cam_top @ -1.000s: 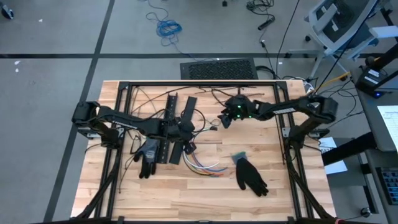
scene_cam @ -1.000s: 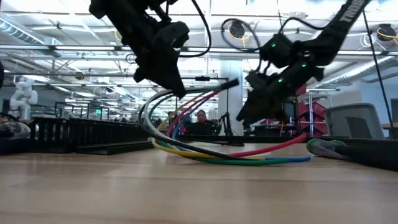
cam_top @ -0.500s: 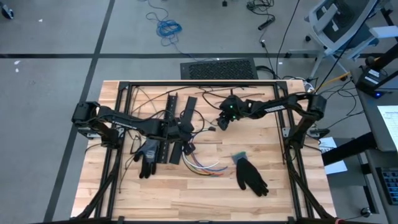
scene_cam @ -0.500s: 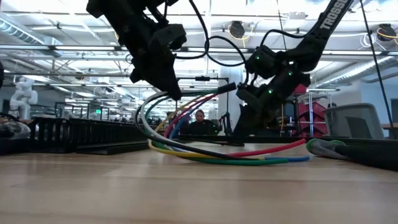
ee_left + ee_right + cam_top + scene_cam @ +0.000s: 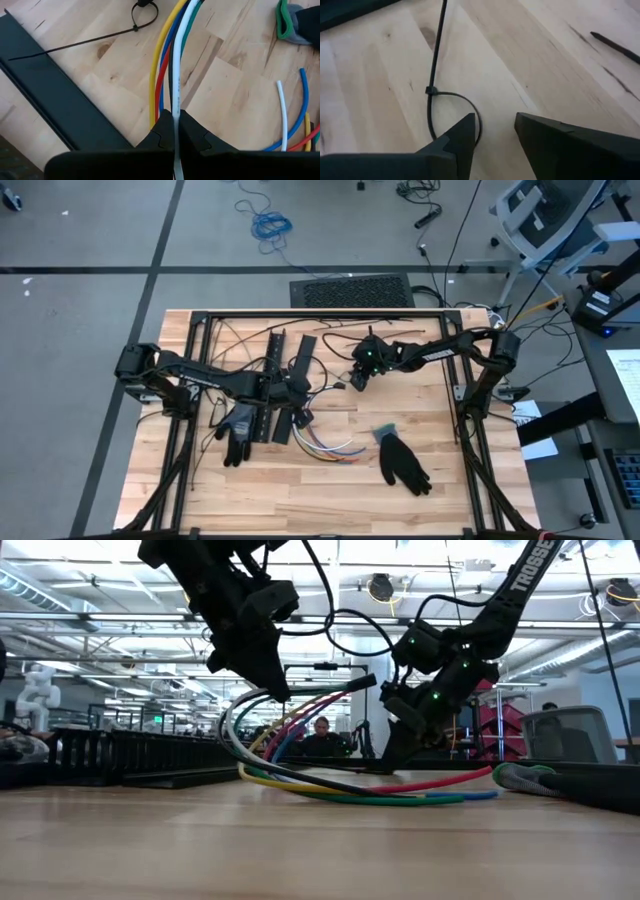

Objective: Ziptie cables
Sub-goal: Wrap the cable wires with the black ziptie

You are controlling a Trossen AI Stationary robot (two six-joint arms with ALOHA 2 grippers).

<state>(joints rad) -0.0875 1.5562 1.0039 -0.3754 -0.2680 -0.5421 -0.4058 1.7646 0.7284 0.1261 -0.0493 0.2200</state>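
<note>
Left gripper [image 5: 176, 131] pinched on the cables [image 5: 176, 75], lifting one end mid-table; the rest trails on the wood. Right gripper [image 5: 495, 131], fingers apart, hovers over a looped black ziptie [image 5: 451, 107] farther back.

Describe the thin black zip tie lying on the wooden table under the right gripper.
The thin black plastic zip tie lies flat on the pale wooden table, already threaded through its small square head into a loose empty loop, its long straight tail running away across the boards. The right gripper hangs just above the loop, its fingers apart, one over the loop's edge; nothing grips the tie. The bundle of coloured cables is not inside it.
</note>
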